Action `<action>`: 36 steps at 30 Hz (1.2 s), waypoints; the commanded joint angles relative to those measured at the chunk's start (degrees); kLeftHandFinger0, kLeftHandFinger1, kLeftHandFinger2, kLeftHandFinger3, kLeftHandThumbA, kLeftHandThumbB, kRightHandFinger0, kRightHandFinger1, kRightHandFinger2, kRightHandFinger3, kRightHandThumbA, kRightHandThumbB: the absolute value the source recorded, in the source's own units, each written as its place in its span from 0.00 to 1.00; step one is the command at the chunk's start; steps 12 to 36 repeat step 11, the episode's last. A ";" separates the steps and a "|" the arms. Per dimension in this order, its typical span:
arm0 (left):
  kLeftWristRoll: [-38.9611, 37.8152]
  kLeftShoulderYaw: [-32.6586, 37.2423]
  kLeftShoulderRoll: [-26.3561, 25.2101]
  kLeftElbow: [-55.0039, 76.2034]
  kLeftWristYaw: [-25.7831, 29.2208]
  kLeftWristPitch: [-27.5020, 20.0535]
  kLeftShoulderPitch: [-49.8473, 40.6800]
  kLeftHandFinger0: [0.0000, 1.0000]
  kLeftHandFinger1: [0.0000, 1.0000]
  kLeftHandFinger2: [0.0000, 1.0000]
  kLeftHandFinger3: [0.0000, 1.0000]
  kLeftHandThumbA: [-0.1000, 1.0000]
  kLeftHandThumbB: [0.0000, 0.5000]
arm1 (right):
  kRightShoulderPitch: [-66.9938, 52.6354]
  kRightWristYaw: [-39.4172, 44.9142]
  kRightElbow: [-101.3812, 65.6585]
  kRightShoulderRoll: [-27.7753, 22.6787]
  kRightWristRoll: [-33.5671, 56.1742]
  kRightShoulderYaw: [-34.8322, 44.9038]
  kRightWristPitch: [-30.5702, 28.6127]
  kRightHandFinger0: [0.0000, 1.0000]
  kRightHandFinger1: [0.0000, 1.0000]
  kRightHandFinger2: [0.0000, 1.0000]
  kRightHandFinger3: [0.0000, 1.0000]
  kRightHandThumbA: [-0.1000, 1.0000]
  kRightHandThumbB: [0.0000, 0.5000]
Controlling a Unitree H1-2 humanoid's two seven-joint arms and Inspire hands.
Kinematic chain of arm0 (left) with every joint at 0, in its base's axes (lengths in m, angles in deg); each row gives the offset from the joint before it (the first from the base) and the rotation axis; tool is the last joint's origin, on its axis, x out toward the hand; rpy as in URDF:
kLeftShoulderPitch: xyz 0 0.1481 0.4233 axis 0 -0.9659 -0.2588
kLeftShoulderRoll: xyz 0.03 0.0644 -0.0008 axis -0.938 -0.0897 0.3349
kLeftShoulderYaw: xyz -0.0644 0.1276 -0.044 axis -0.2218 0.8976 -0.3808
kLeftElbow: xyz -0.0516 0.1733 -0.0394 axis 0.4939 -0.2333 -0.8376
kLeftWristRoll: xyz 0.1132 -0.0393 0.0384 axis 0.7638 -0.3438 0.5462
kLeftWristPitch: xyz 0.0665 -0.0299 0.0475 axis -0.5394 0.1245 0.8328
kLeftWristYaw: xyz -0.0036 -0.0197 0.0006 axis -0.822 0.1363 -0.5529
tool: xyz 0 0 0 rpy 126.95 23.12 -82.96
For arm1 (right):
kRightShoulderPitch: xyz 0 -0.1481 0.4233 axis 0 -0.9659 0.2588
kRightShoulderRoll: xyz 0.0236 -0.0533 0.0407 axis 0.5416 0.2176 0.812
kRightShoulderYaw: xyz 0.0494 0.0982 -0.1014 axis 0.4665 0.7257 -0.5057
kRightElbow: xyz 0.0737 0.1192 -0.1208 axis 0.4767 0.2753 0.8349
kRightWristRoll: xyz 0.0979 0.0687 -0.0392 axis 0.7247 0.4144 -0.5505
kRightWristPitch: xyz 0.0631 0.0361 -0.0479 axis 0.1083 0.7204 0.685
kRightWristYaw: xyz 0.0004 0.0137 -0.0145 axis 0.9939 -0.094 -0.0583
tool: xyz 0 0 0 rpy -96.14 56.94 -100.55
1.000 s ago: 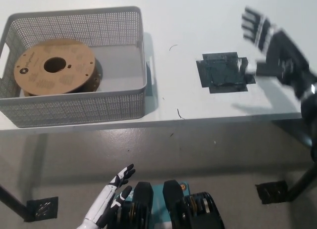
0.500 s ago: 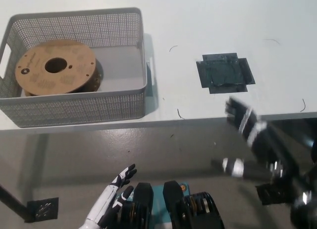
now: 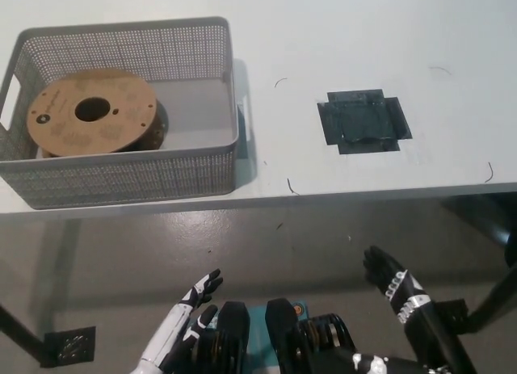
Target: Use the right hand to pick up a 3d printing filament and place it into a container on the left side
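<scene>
Head view: I see the spool (image 3: 90, 112) lying flat inside the basket (image 3: 121, 180), upper left on the worktop (image 3: 339, 35). My right robot hand (image 3: 386, 279), lower right, is empty, fingers spread. Left robot hand (image 3: 187, 316), bottom left, rests likewise open.

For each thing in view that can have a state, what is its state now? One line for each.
filament spool: lying flat inside the basket, on its left side
basket: upright on the table, holding the spool
right hand: open, empty, below the table edge
left hand: open, empty, resting low
</scene>
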 commanded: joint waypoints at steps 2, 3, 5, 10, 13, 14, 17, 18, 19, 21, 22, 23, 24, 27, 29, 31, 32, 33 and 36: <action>-0.68 -0.71 0.87 1.58 3.09 -2.78 0.03 1.00 1.00 1.00 1.00 1.00 0.71 | 7.53 -11.03 20.43 1.10 -12.87 -1.21 -20.53 1.00 1.00 1.00 1.00 1.00 0.46; -0.68 -0.82 0.82 1.54 3.17 -2.78 0.01 1.00 1.00 1.00 1.00 1.00 0.72 | 8.31 -11.25 22.71 0.83 -12.80 -1.31 -20.64 1.00 1.00 1.00 1.00 1.00 0.47; -0.97 -0.94 0.84 1.49 3.10 -2.78 -0.10 1.00 1.00 1.00 1.00 1.00 0.73 | 9.17 -11.63 25.39 0.47 -12.74 -1.33 -21.21 1.00 1.00 1.00 1.00 1.00 0.49; -0.55 -0.95 0.96 1.42 3.59 -2.78 -0.56 1.00 1.00 1.00 1.00 1.00 0.71 | 10.78 -9.34 29.34 -0.09 -8.53 -1.21 -20.61 1.00 1.00 1.00 1.00 1.00 0.55; -0.40 -1.01 0.95 1.45 3.62 -2.78 -0.62 1.00 1.00 1.00 1.00 1.00 0.71 | 10.83 -9.19 29.61 -0.14 -8.36 -1.31 -20.83 1.00 1.00 1.00 1.00 1.00 0.55; -0.40 -1.01 0.95 1.45 3.62 -2.78 -0.62 1.00 1.00 1.00 1.00 1.00 0.71 | 10.83 -9.19 29.61 -0.14 -8.36 -1.31 -20.83 1.00 1.00 1.00 1.00 1.00 0.55; -0.40 -1.01 0.95 1.45 3.62 -2.78 -0.62 1.00 1.00 1.00 1.00 1.00 0.71 | 10.83 -9.19 29.61 -0.14 -8.36 -1.31 -20.83 1.00 1.00 1.00 1.00 1.00 0.55; -0.40 -1.01 0.95 1.45 3.62 -2.78 -0.62 1.00 1.00 1.00 1.00 1.00 0.71 | 10.83 -9.19 29.61 -0.14 -8.36 -1.31 -20.83 1.00 1.00 1.00 1.00 1.00 0.55; -0.40 -1.01 0.95 1.45 3.62 -2.78 -0.62 1.00 1.00 1.00 1.00 1.00 0.71 | 10.83 -9.19 29.61 -0.14 -8.36 -1.31 -20.83 1.00 1.00 1.00 1.00 1.00 0.55; -0.40 -1.01 0.95 1.45 3.62 -2.78 -0.62 1.00 1.00 1.00 1.00 1.00 0.71 | 10.83 -9.19 29.61 -0.14 -8.36 -1.31 -20.83 1.00 1.00 1.00 1.00 1.00 0.55; -0.40 -1.01 0.95 1.45 3.62 -2.78 -0.62 1.00 1.00 1.00 1.00 1.00 0.71 | 10.83 -9.19 29.61 -0.14 -8.36 -1.31 -20.83 1.00 1.00 1.00 1.00 1.00 0.55; -0.40 -1.01 0.95 1.45 3.62 -2.78 -0.62 1.00 1.00 1.00 1.00 1.00 0.71 | 10.83 -9.19 29.61 -0.14 -8.36 -1.31 -20.83 1.00 1.00 1.00 1.00 1.00 0.55; -0.40 -1.01 0.95 1.45 3.62 -2.78 -0.62 1.00 1.00 1.00 1.00 1.00 0.71 | 10.83 -9.19 29.61 -0.14 -8.36 -1.31 -20.83 1.00 1.00 1.00 1.00 1.00 0.55; -0.40 -1.01 0.95 1.45 3.62 -2.78 -0.62 1.00 1.00 1.00 1.00 1.00 0.71 | 10.83 -9.19 29.61 -0.14 -8.36 -1.31 -20.83 1.00 1.00 1.00 1.00 1.00 0.55; -0.40 -1.01 0.95 1.45 3.62 -2.78 -0.62 1.00 1.00 1.00 1.00 1.00 0.71 | 10.83 -9.19 29.61 -0.14 -8.36 -1.31 -20.83 1.00 1.00 1.00 1.00 1.00 0.55; -0.40 -1.01 0.95 1.45 3.62 -2.78 -0.62 1.00 1.00 1.00 1.00 1.00 0.71 | 10.83 -9.19 29.61 -0.14 -8.36 -1.31 -20.83 1.00 1.00 1.00 1.00 1.00 0.55; -0.40 -1.01 0.95 1.45 3.62 -2.78 -0.62 1.00 1.00 1.00 1.00 1.00 0.71 | 10.83 -9.19 29.61 -0.14 -8.36 -1.31 -20.83 1.00 1.00 1.00 1.00 1.00 0.55; -0.40 -1.01 0.95 1.45 3.62 -2.78 -0.62 1.00 1.00 1.00 1.00 1.00 0.71 | 10.83 -9.19 29.61 -0.14 -8.36 -1.31 -20.83 1.00 1.00 1.00 1.00 1.00 0.55; -0.40 -1.01 0.95 1.45 3.62 -2.78 -0.62 1.00 1.00 1.00 1.00 1.00 0.71 | 10.83 -9.19 29.61 -0.14 -8.36 -1.31 -20.83 1.00 1.00 1.00 1.00 1.00 0.55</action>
